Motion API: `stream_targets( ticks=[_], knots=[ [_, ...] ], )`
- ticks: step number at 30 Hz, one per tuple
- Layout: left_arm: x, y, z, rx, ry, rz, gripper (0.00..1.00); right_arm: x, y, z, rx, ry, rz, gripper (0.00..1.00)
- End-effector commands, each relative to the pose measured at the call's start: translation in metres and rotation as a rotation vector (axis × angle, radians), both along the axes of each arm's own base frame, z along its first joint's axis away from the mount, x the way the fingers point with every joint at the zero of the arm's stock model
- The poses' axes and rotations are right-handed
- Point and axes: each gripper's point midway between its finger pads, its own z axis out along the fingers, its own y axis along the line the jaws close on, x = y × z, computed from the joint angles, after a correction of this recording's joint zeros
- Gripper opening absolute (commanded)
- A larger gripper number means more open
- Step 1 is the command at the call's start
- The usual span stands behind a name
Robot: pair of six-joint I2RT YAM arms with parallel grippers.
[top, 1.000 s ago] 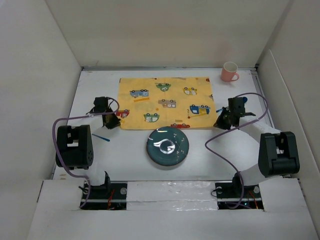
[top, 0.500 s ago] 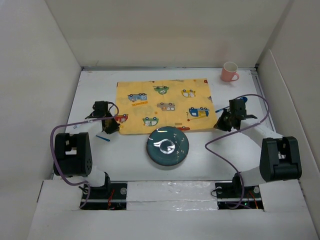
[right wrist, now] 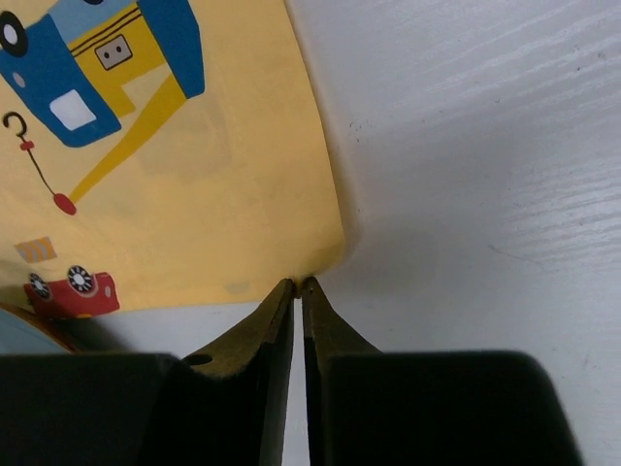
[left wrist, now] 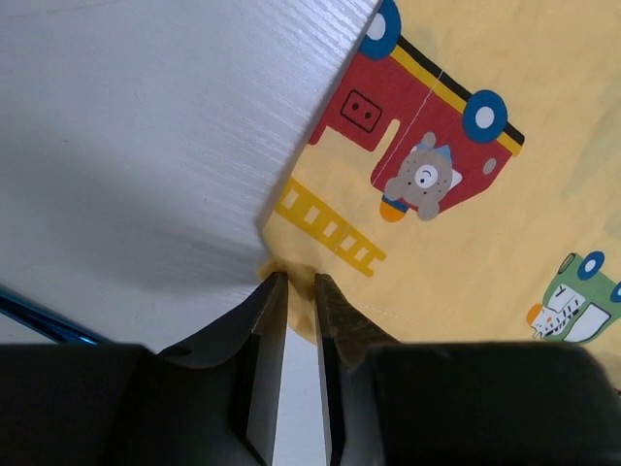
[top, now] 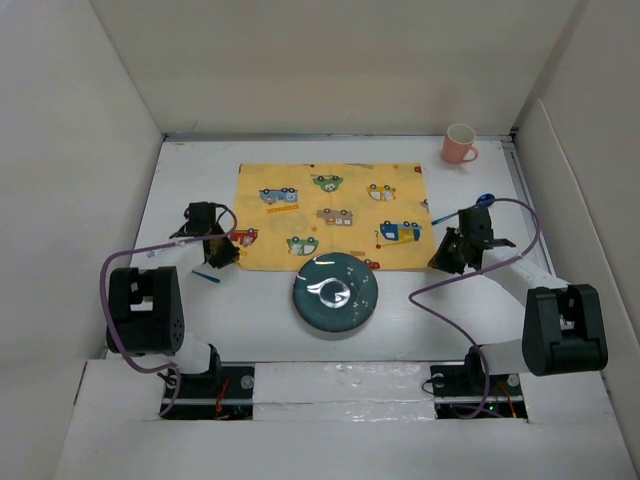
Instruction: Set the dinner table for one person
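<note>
1. Blue and thin, a little stick (top: 207, 276) lies on the white dinner table (top: 250, 325) at the left, just beside the left gripper (left wrist: 297, 283). The table spreads out under both arms and everything else.
2. The left gripper is down low at the near left corner of the yellow mat (top: 330, 205). Its two fingers squeeze that corner, and the cloth bunches up a bit between them.
3. The mat has little cars on it. It lies flat in the middle of the table, toward the far side.
4. A dark blue-green plate (top: 335, 292) sits nearer the arms. Its far rim meets the mat's near edge. Something shiny lies in it; I cannot tell what.
5. The right gripper (right wrist: 299, 284) pinches the near right corner of the mat, fingers pressed tight together.
6. A blue spoon (top: 484, 201) lies just behind the right gripper. Its handle points at the mat's right edge.
7. A pink cup (top: 460, 143) stands upright at the far right, apart from the mat.
</note>
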Motion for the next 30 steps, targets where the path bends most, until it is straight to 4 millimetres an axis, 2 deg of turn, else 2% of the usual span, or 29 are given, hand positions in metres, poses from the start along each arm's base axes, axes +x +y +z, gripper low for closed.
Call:
stream_targets(
  ticks=[1,3,4,5,6,7,9,10,11,12,13,14,15,16,18,19,20,21,23,24,27,28,29,30],
  knots=[
    [-0.007,0.004,0.007,0.023,-0.009,0.004,0.17,0.005,-0.005,0.009,-0.038,-0.028,-0.003,0.21],
    [-0.005,0.005,0.017,0.026,-0.036,0.008,0.22,0.011,-0.007,0.02,-0.057,-0.046,0.0,0.33],
    [-0.005,0.005,0.021,0.027,-0.04,0.011,0.28,0.014,-0.008,0.026,-0.065,-0.058,0.004,0.36],
    [-0.003,0.005,0.032,0.027,-0.071,0.011,0.31,0.021,-0.008,0.042,-0.066,-0.098,0.008,0.4],
    [0.0,0.005,0.042,0.027,-0.094,0.013,0.35,0.02,-0.008,0.049,-0.066,-0.096,0.013,0.45],
    [0.006,0.006,0.062,0.027,-0.142,0.016,0.4,0.02,-0.008,0.057,-0.069,-0.108,0.023,0.48],
    [0.012,0.007,0.086,0.033,-0.202,0.016,0.42,0.018,0.001,0.084,-0.06,-0.158,0.056,0.54],
    [0.019,0.007,0.107,0.033,-0.246,0.014,0.41,0.016,0.002,0.093,-0.056,-0.177,0.065,0.55],
    [0.021,0.002,0.129,0.016,-0.309,-0.006,0.36,0.011,0.016,0.103,-0.031,-0.207,0.128,0.55],
    [0.023,-0.002,0.145,0.006,-0.353,-0.031,0.28,0.005,0.024,0.115,-0.007,-0.258,0.167,0.36],
    [0.027,-0.006,0.166,-0.01,-0.416,-0.053,0.16,0.0,0.033,0.12,0.02,-0.276,0.206,0.15],
    [0.025,-0.018,0.19,-0.054,-0.488,-0.105,0.08,-0.015,0.056,0.122,0.096,-0.304,0.303,0.0],
    [0.022,-0.025,0.202,-0.081,-0.521,-0.135,0.0,-0.018,0.071,0.135,0.147,-0.353,0.361,0.0],
    [0.02,-0.032,0.225,-0.104,-0.593,-0.17,0.0,-0.033,0.083,0.116,0.194,-0.321,0.409,0.0],
    [0.011,-0.055,0.242,-0.189,-0.636,-0.27,0.0,-0.051,0.113,0.109,0.305,-0.312,0.478,0.0],
    [0.008,-0.063,0.251,-0.212,-0.648,-0.298,0.0,-0.058,0.119,0.1,0.317,-0.29,0.486,0.08],
    [0.004,-0.072,0.254,-0.228,-0.656,-0.331,0.0,-0.069,0.123,0.081,0.34,-0.236,0.467,0.2],
    [0.002,-0.08,0.259,-0.242,-0.671,-0.362,0.0,-0.067,0.13,0.081,0.363,-0.261,0.475,0.45],
    [-0.004,-0.095,0.266,-0.273,-0.7,-0.431,0.0,-0.081,0.146,0.068,0.409,-0.222,0.505,0.6],
    [-0.004,-0.097,0.267,-0.28,-0.705,-0.45,0.0,-0.079,0.152,0.069,0.419,-0.242,0.512,0.66],
    [-0.004,-0.106,0.275,-0.261,-0.768,-0.573,0.0,-0.086,0.166,0.053,0.423,-0.181,0.542,0.67],
    [-0.002,-0.108,0.269,-0.25,-0.762,-0.606,0.28,-0.086,0.168,0.048,0.418,-0.157,0.534,0.67],
    [-0.001,-0.106,0.265,-0.208,-0.767,-0.638,0.29,-0.089,0.171,0.036,0.399,-0.118,0.532,0.67],
    [0.0,-0.105,0.265,-0.192,-0.771,-0.651,0.31,-0.084,0.174,0.036,0.412,-0.147,0.528,0.66]
  ],
)
